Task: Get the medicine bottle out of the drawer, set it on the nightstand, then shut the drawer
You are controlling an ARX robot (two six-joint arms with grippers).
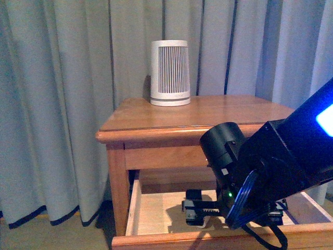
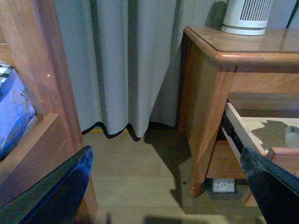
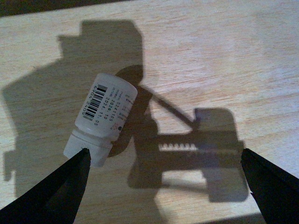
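Inside the open drawer [image 3: 210,56]: right pincer [image 3: 164,154] is spread wide and grips nothing. Both dark fingertips [image 3: 70,186] hang above the pale wood floor.

The medicine bottle [image 3: 105,116] lies on its side on the drawer floor, tilted diagonally. Its cap end is right beside one fingertip; can't confirm contact.

- Label: black barcode along one edge, plus small printed lines.
- One line looks like a date starting "2024". The other digits are too small to trust, and no brand name is readable.
- Body: small white plastic cylinder, white cap slightly narrower than the body, pale label wrapped round it.

Hard shadows of the pincer and the bottle fall across the floor.

Front view: right pincer [image 1: 200,211] is down in the drawer [image 1: 223,240], which is pulled out under the nightstand [image 1: 182,117] top. The black arm covers most of the drawer's right half.

A white ribbed cylindrical device [image 1: 170,73] stands at the back of the tabletop. Grey curtains [image 1: 62,104] hang behind.

Left pincer [image 2: 164,154] is wide open and empty. It hangs well clear of the nightstand [image 2: 210,93], over the floor.

Its camera sees the drawer [image 2: 247,130] from the side, with the bottle [image 2: 292,135] lying inside. The ribbed device [image 2: 246,16] is up top and a wall socket [image 2: 223,185] sits low behind the legs.

Another wooden unit [image 2: 42,93] is close by, with a blue-and-white pack [image 2: 14,112] on it; its print is unreadable.
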